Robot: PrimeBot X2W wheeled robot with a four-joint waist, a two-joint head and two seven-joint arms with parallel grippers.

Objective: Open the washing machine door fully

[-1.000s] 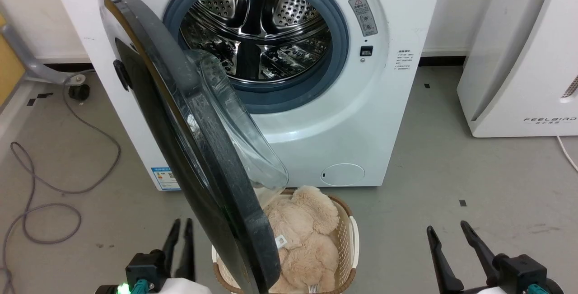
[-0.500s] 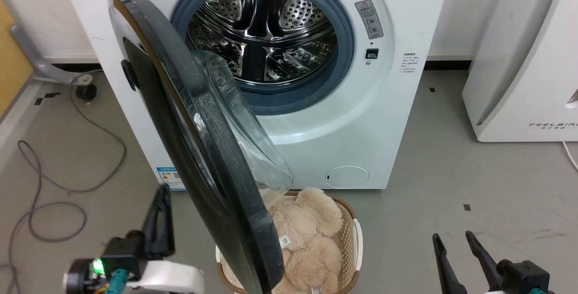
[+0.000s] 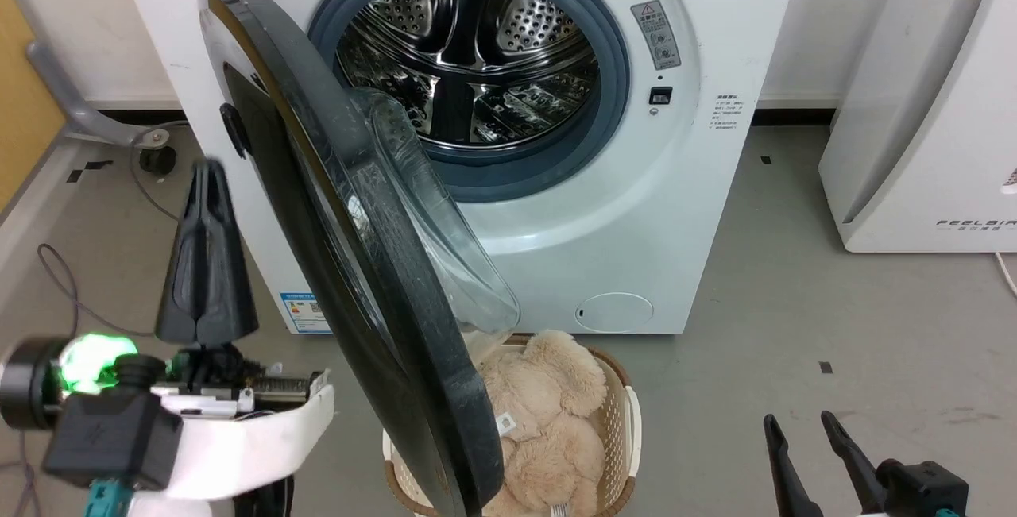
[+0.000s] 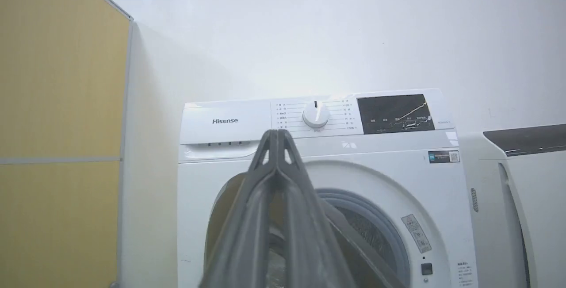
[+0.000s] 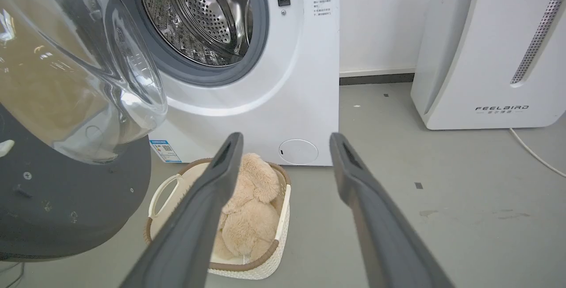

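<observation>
Grey floor (image 3: pixel 755 263), smooth, few small black tape marks (image 3: pixel 826 367). Standing on it: white washing machine (image 3: pixel 651 247) at back; woven basket (image 3: pixel 630 414) just before it, beige plush toy (image 3: pixel 540 390) inside; white appliance (image 3: pixel 914 144) at right. At left, grey cable (image 3: pixel 57 277) loops; at right, white cable (image 5: pixel 533 151).

Before the washing machine (image 3: pixel 636 223), on the floor (image 3: pixel 763 279), a basket (image 3: pixel 628 422) with a plush toy (image 3: pixel 532 414) in it, by the lower edge of the door (image 3: pixel 405 358); to the right, another appliance (image 3: pixel 914 104).
</observation>
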